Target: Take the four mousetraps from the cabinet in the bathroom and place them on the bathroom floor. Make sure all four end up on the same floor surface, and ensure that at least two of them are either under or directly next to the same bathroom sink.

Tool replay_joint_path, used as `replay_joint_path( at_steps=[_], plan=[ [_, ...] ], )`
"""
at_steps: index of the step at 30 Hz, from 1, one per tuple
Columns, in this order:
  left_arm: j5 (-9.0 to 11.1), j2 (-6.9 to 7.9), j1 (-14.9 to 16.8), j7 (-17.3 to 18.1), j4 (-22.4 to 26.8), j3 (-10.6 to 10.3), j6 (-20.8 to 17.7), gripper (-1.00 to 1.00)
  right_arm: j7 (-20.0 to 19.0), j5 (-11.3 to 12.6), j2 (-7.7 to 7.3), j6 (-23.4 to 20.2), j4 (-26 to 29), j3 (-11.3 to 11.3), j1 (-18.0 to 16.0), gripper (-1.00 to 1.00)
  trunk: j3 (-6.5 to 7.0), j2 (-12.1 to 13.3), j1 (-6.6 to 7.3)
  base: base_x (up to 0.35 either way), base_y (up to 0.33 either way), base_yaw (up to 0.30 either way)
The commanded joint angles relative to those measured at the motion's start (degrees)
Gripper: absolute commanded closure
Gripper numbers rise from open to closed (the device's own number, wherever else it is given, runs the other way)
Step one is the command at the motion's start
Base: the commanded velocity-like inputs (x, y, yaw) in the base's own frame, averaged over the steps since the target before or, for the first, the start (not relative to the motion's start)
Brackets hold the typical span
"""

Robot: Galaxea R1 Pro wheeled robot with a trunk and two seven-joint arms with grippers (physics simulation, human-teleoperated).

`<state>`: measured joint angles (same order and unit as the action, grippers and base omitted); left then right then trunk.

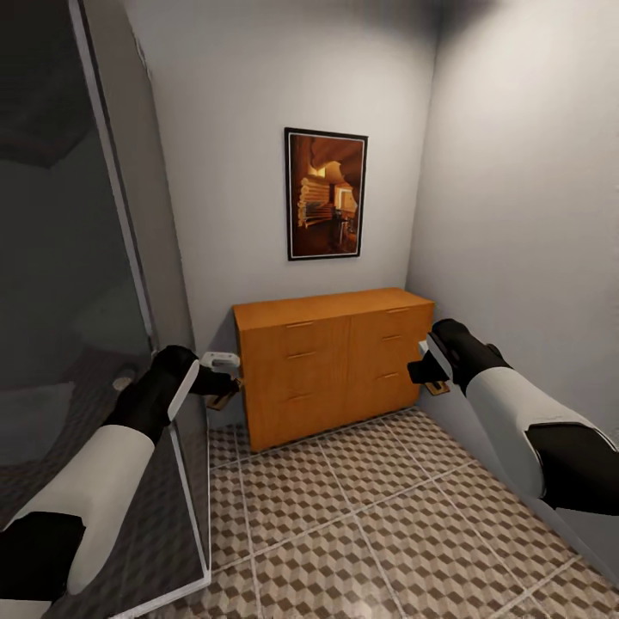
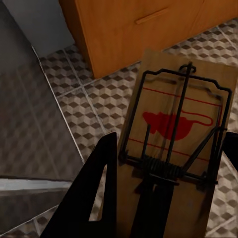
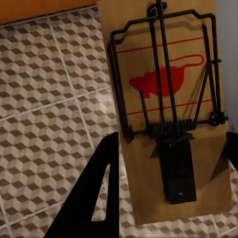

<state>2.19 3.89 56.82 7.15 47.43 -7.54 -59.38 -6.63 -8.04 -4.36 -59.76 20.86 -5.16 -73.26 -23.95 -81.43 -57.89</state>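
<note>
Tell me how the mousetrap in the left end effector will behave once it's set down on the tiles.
The mousetrap in the left end effector looks like a flat, stiff wooden board, so it should lie flat on the bathroom floor rather than roll or tip. It is probably light, so a nudge could slide it. Its thin wire bar and spring look like the parts likeliest to snag or bend.

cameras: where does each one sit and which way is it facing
Head view: on the robot's head, looking forward and down at the cabinet, a framed picture above it and the bathroom floor; both arms show.
Left wrist view: on the left arm, looking along the left tool at the mousetrap it holds, floor and cabinet beyond.
Right wrist view: on the right arm, looking along the right tool at its mousetrap over the floor.
Shared: all three show the cube-patterned floor and orange-brown cabinet.
</note>
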Motion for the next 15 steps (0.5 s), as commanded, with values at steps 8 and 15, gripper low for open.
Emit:
replay_joint_path(
  at_steps=[8, 15],
  plan=[
    [0.18, 0.02, 0.04, -0.01, -0.04, -0.2, -0.21, 1.0, -0.58, -0.42, -0.11, -0.24, -0.02, -0.38, -0.04, 1.0, -0.07, -0.04, 0.04, -0.348, 0.0, 0.0],
    [0.18, -0.02, 0.04, -0.03, -0.06, -0.2, -0.21, 1.0, -0.58, -0.4, -0.12, -0.24, -0.03, -0.38, -0.04, 1.0, -0.07, -0.04, 0.04, -0.347, 0.0, 0.0]
  ],
)
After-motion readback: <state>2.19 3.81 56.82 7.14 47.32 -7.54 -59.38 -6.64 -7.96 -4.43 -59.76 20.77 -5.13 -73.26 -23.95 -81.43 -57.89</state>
